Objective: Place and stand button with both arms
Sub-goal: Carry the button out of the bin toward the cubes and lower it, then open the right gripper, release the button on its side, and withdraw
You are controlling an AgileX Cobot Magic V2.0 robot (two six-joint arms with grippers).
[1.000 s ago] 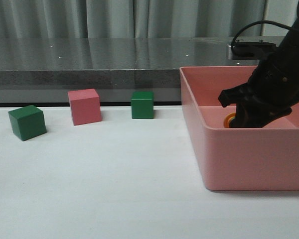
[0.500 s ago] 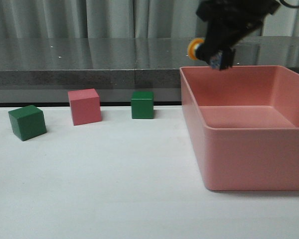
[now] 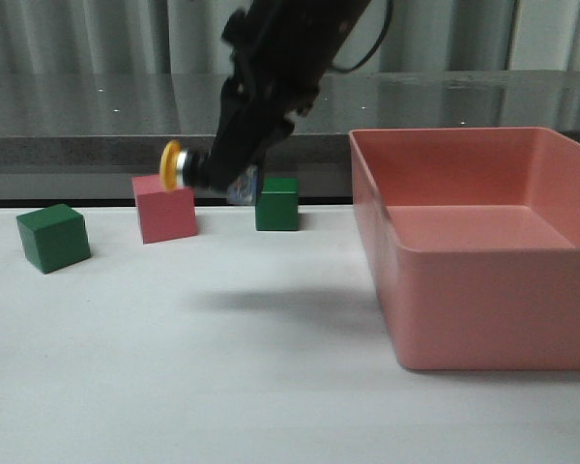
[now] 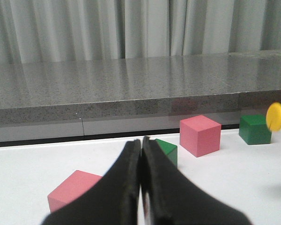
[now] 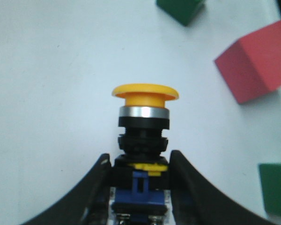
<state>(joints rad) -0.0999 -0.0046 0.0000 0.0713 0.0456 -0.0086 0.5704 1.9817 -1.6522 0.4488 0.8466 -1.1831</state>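
While the pink bin (image 3: 483,290) is sitting bare, the right pincer (image 3: 217,174) is gripping the button (image 3: 179,166) above the surface (image 3: 222,367), near pink (image 3: 164,208) and green cubes (image 3: 275,203); left pincer (image 4: 141,187) is staying pressed together.

On the worktop (image 3: 222,367), three cubes stand in a row at the back left, the bin (image 3: 483,290) sits to the right, and the button (image 3: 179,166) hangs above the middle cube (image 3: 164,207).

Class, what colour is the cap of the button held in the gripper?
Yellow; the button cap shows best in the right wrist view.
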